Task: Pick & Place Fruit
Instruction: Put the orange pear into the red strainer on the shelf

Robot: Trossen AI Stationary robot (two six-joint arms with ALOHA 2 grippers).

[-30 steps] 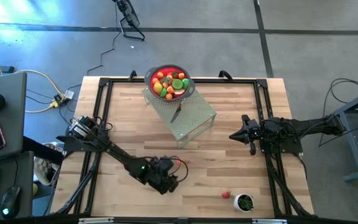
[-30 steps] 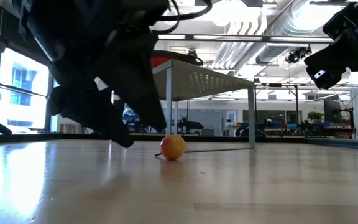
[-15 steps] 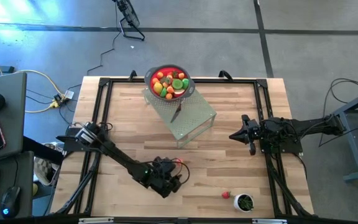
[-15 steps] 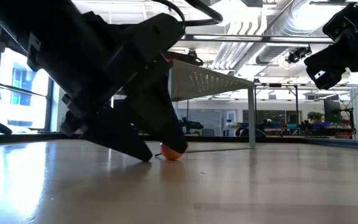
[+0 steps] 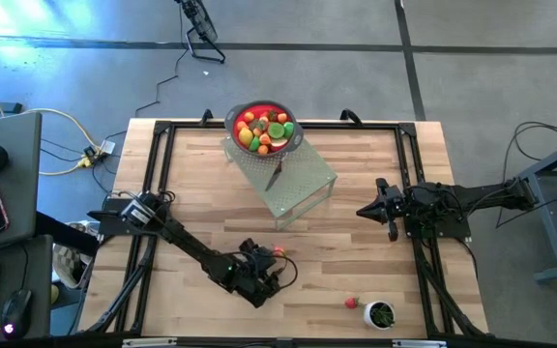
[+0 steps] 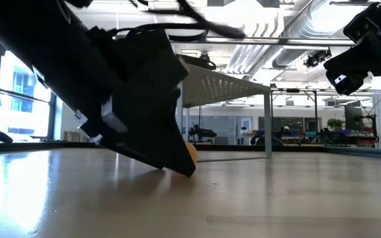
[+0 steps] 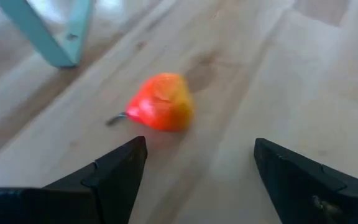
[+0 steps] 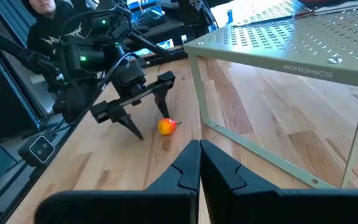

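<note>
Left jaws spread wide before orange-red fruit [image 7: 161, 111]; right jaws closed near "SONGMICS" rack [image 8: 303, 43].

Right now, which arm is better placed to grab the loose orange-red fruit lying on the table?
Left. The left gripper is open, low beside the orange-red fruit; the right gripper, shut, waits apart near the metal stand.

low view: left claw [image 6: 177, 162] hides most of orange fruit [image 6: 190, 152] | left wrist: fruit blurred
</note>
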